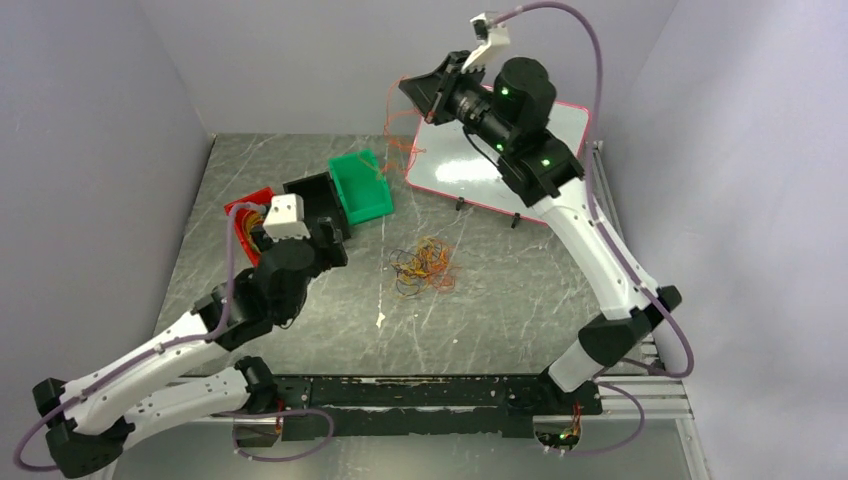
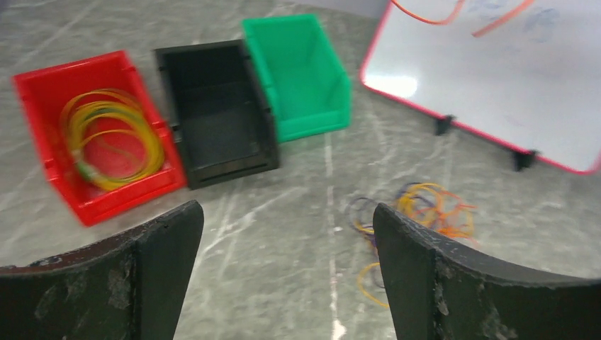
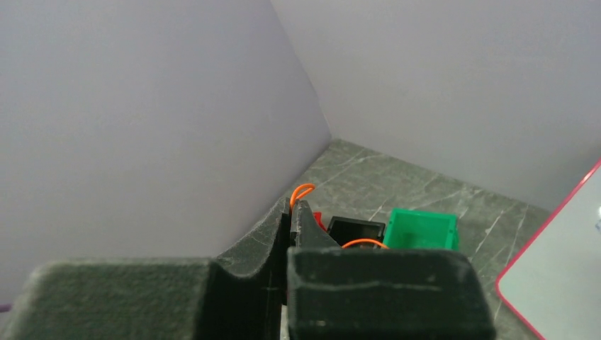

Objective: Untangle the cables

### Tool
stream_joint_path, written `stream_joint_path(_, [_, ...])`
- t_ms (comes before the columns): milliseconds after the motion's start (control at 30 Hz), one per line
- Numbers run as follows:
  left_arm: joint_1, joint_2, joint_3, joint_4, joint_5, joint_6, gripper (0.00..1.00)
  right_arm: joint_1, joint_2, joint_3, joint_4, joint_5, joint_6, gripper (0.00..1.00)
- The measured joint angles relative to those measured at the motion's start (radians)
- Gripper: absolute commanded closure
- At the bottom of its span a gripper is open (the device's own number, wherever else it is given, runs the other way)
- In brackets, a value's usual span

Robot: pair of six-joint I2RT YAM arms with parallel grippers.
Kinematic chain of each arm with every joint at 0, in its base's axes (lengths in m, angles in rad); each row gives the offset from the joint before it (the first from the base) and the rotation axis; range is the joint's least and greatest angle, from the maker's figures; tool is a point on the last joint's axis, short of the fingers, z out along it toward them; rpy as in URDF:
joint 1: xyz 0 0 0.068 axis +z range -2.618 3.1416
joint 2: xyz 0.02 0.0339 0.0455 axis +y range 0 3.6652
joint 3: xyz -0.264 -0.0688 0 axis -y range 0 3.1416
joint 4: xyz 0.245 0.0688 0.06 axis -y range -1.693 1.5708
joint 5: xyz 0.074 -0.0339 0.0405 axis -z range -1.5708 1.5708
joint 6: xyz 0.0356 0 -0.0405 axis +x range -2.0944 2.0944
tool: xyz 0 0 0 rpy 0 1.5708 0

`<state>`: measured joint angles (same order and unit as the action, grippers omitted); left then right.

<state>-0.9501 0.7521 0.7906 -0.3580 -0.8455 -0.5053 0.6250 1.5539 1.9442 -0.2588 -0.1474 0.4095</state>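
A tangled pile of orange, yellow and dark cables (image 1: 425,268) lies on the table's middle; it also shows in the left wrist view (image 2: 425,209). My right gripper (image 1: 415,95) is raised high at the back and shut on an orange cable (image 3: 302,190), which dangles below it (image 1: 400,145) and shows over the whiteboard in the left wrist view (image 2: 425,15). My left gripper (image 2: 287,212) is open and empty above the table, left of the pile, near the bins (image 1: 328,240). A yellow cable coil (image 2: 113,138) lies in the red bin (image 2: 42,92).
The red bin (image 1: 240,205), a black bin (image 2: 216,110) and a green bin (image 2: 298,74) stand in a row at the back left. A red-edged whiteboard (image 1: 470,165) stands propped up at the back right. Grey walls enclose the table.
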Motion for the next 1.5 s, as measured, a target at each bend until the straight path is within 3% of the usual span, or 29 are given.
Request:
stream_joint_path(133, [0.095,0.089,0.068,-0.138,-0.011,-0.029,0.03,0.000,0.082,-0.002,0.032,-0.010,0.000,1.00])
stream_joint_path(333, [0.463,0.076,0.039,-0.181,0.175,0.035,0.04,0.000,0.221,0.045,0.046,-0.016,-0.007,1.00])
stream_joint_path(433, [0.548,0.082,0.034,-0.188,0.244,0.055,0.03,0.000,0.286,0.097,0.047,-0.026,-0.008,1.00])
stream_joint_path(600, [0.557,0.072,0.007,-0.196,0.306,0.065,0.04,0.000,0.358,0.142,0.063,-0.032,-0.007,1.00])
stream_joint_path(1033, [0.558,0.026,0.007,-0.216,0.284,0.059,0.05,0.001,0.552,0.277,0.074,-0.034,-0.010,1.00])
stream_joint_path(1500, [0.558,0.034,0.007,-0.217,0.274,0.054,0.05,0.001,0.716,0.285,0.072,-0.051,-0.011,1.00])
